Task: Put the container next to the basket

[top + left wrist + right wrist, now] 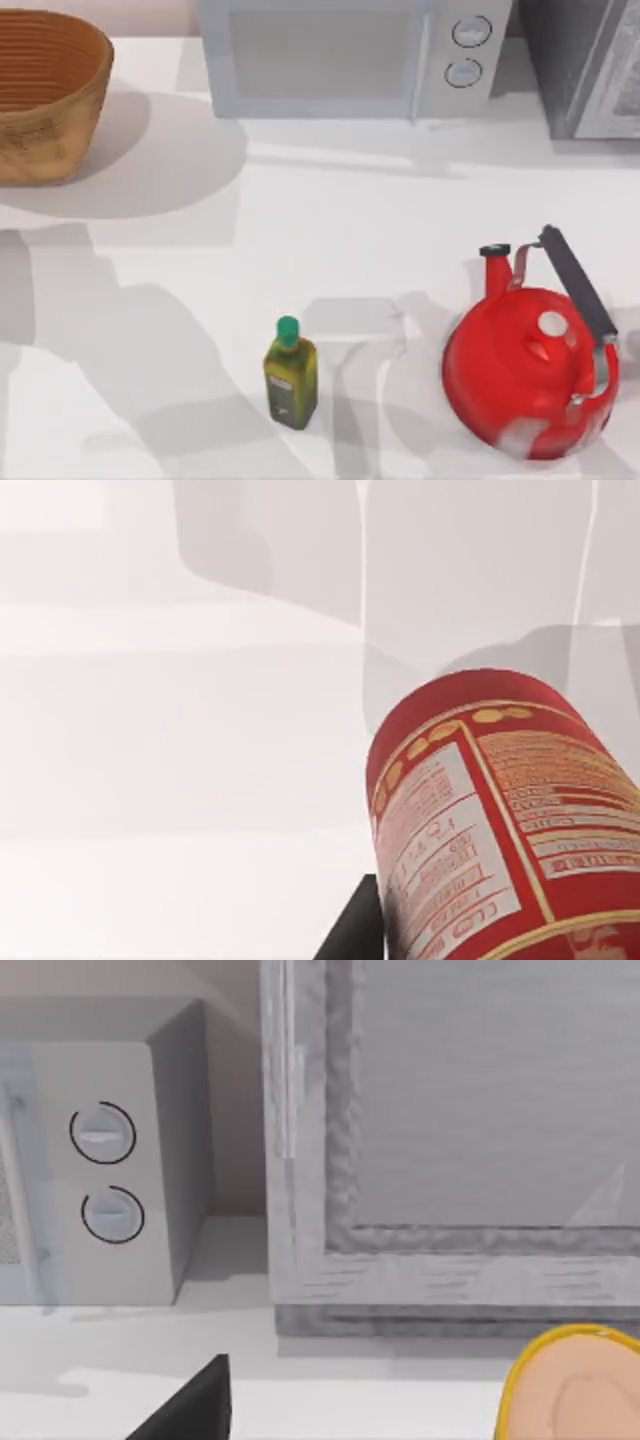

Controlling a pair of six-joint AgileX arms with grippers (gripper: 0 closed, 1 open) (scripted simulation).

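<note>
Can point(500, 820) close, kettle point(530, 380) distant.

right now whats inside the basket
In the top view the basket sits at the table's far left corner, cut off by the frame's edge. The visible part of its ribbed inside holds nothing; the rest, and its floor, cannot be seen. The can appears in the left wrist view.

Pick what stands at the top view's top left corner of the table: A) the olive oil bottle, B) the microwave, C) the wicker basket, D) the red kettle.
C. The wicker basket fills the top left corner, while the microwave sits at the back centre, the olive oil bottle near the front, and the red kettle at the front right.
</note>
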